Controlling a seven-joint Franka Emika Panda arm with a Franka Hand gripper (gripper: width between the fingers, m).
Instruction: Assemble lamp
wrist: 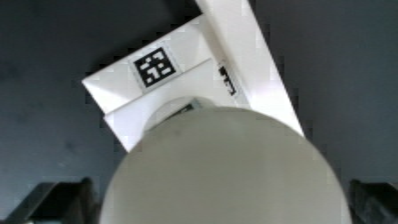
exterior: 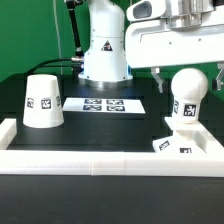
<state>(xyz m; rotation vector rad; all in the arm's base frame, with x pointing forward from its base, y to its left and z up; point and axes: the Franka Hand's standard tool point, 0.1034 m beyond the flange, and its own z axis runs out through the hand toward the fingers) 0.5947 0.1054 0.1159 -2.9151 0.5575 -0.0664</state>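
Standing upright on the flat, angular base point(exterior: 196, 141), the bulb point(exterior: 186, 96) is at the exterior view's right, near the front rail point(exterior: 100, 162); it is smooth white plastic, a rounded head on a narrower post, with a square black-and-white tag on the post. The base has sharp corners and carries two such tags on its near edge. Every tag shows a blocky pattern inside a black border, and no letters can be made out at this size. The pincer point(exterior: 186, 74) hangs over the bulb's head with its fingers apart, one on either side; whether they touch the head I cannot tell. From the wrist, the head point(wrist: 217, 165) fills the view as a pale matt dome, with the base point(wrist: 178, 88) and some tags beyond it and a dark fingertip point(wrist: 54, 203) at each lower corner. The shade point(exterior: 42, 100), a white truncated cone with its narrow end up and tags on its side, stands well apart at the exterior view's left on the dark, matt tabletop point(exterior: 120, 130). Between them, farther back, lies the marker board point(exterior: 103, 104), a thin white strip with two rows of tags.
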